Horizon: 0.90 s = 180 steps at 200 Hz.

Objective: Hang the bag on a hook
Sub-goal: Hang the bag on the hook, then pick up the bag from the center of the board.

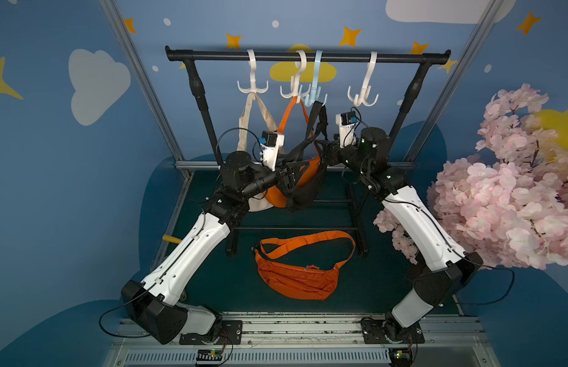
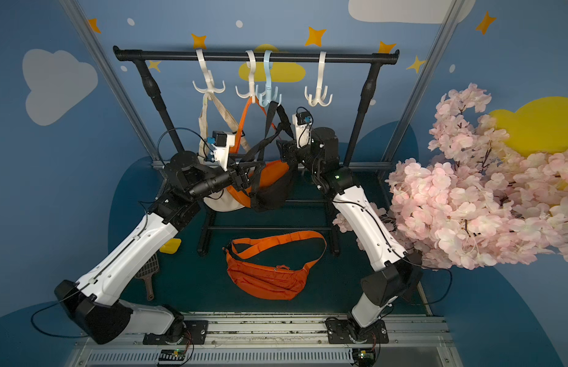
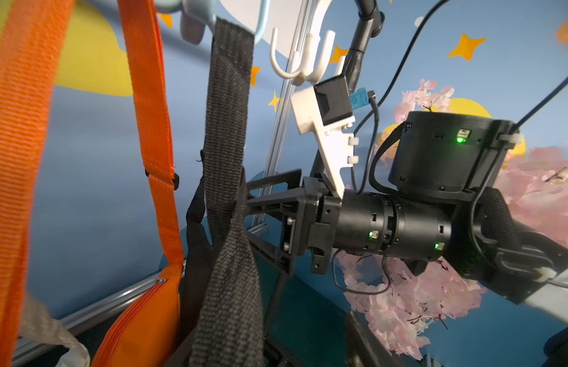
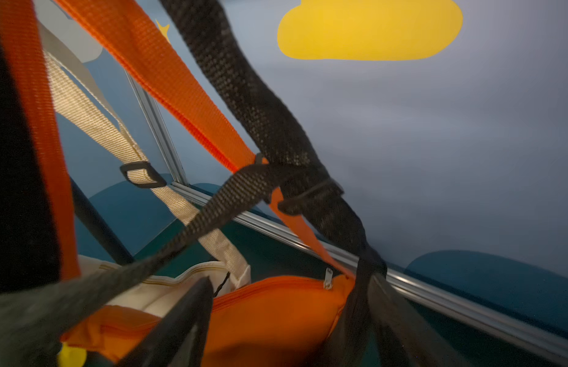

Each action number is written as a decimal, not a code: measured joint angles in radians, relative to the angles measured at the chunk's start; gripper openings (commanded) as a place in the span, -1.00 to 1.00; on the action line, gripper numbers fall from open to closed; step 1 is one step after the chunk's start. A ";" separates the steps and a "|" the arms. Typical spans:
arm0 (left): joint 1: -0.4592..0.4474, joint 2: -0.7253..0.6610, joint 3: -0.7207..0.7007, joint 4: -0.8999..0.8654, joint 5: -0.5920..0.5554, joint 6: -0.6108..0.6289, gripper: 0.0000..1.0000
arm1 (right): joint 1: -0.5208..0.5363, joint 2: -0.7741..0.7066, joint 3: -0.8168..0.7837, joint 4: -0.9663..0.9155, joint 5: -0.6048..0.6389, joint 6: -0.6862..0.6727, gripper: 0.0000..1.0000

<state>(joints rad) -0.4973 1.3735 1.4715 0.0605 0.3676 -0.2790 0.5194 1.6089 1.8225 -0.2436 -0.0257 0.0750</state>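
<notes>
Now, strap [image 1: 314, 122] over blue hook [image 1: 314, 90], my right gripper [image 3: 252, 213] spread, left gripper [image 1: 295, 179] unreadable: retreat slowly, without snagging the black bag [image 1: 303, 198].

Coarse woven black strap [image 3: 228, 111], smooth plastic hook [image 3: 305, 68]

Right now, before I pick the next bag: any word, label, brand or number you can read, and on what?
None can be read.
The orange bag on the mat, the hanging black bag, the blue hook: no lettering shows.
The white camera mount on the right wrist: any print is too small to read.
</notes>
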 measured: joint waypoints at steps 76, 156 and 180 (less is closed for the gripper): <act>0.000 -0.121 -0.188 0.109 0.002 0.023 0.61 | 0.045 -0.304 -0.504 -0.055 0.007 0.037 0.51; 0.000 -0.375 -0.507 0.212 -0.082 0.040 0.78 | 0.192 -0.231 -0.849 -0.218 0.016 -0.024 0.54; 0.000 -0.465 -0.577 0.205 -0.136 0.041 0.81 | 0.195 -0.143 -0.846 -0.216 0.020 -0.059 0.61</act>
<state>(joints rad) -0.4973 0.9081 0.8948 0.2657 0.2314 -0.2382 0.7139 1.4658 0.9764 -0.4595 -0.0059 0.0162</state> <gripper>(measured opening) 0.901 0.794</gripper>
